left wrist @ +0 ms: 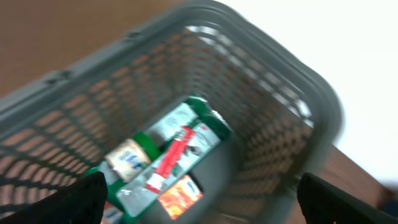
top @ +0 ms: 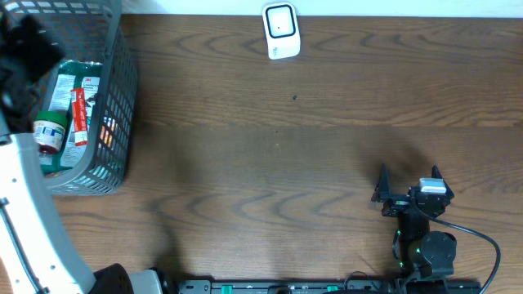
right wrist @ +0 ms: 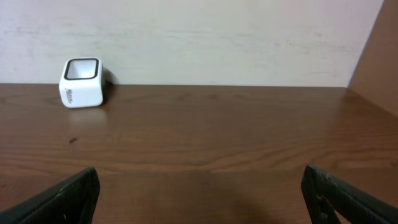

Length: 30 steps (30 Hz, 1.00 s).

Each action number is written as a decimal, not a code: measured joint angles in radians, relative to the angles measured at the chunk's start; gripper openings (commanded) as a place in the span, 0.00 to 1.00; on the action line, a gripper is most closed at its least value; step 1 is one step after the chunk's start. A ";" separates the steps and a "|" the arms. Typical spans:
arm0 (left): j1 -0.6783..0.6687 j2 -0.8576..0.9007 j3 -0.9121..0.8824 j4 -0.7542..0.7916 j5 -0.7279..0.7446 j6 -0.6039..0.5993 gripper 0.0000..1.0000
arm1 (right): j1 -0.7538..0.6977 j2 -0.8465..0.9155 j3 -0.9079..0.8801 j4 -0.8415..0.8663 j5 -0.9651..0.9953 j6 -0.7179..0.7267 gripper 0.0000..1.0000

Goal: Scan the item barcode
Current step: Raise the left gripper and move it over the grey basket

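A grey mesh basket stands at the table's left edge and holds the items: a red tube, a bottle with a white label and an orange packet. My left gripper hovers over the basket, blurred. In the left wrist view the left gripper is open above the red tube, a green-lidded jar and the orange packet, touching none. The white barcode scanner sits at the far edge. My right gripper rests open and empty at the front right.
The basket wall surrounds the items on all sides. In the right wrist view the right gripper faces bare wooden table, with the scanner far off to the left against a pale wall.
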 measured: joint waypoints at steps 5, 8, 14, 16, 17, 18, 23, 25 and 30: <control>0.077 0.006 0.000 -0.004 -0.004 -0.007 0.98 | 0.000 0.000 0.000 0.000 0.000 0.000 0.99; 0.095 0.028 0.000 -0.005 -0.004 -0.011 0.98 | 0.000 0.000 0.000 0.000 0.000 0.000 0.99; 0.097 0.109 0.000 -0.006 -0.004 -0.018 0.98 | 0.000 0.000 0.000 0.000 0.000 0.000 0.99; 0.097 0.133 -0.001 -0.008 -0.004 -0.018 0.98 | 0.000 0.000 0.000 0.000 0.000 0.000 0.99; 0.097 0.143 -0.001 -0.010 -0.004 -0.018 0.97 | 0.000 0.000 0.000 0.000 0.000 0.000 0.99; 0.097 0.154 -0.001 -0.010 -0.004 -0.018 0.98 | 0.000 0.000 0.000 0.000 0.000 0.000 0.99; 0.101 0.193 -0.001 -0.002 -0.004 -0.018 0.98 | 0.000 0.000 0.000 0.000 0.000 0.000 0.99; 0.106 0.210 -0.001 0.004 -0.004 -0.018 0.98 | 0.000 0.000 0.000 0.000 0.000 0.000 0.99; 0.129 0.253 -0.001 0.011 -0.004 -0.018 0.98 | 0.000 0.000 0.000 0.000 0.000 0.000 0.99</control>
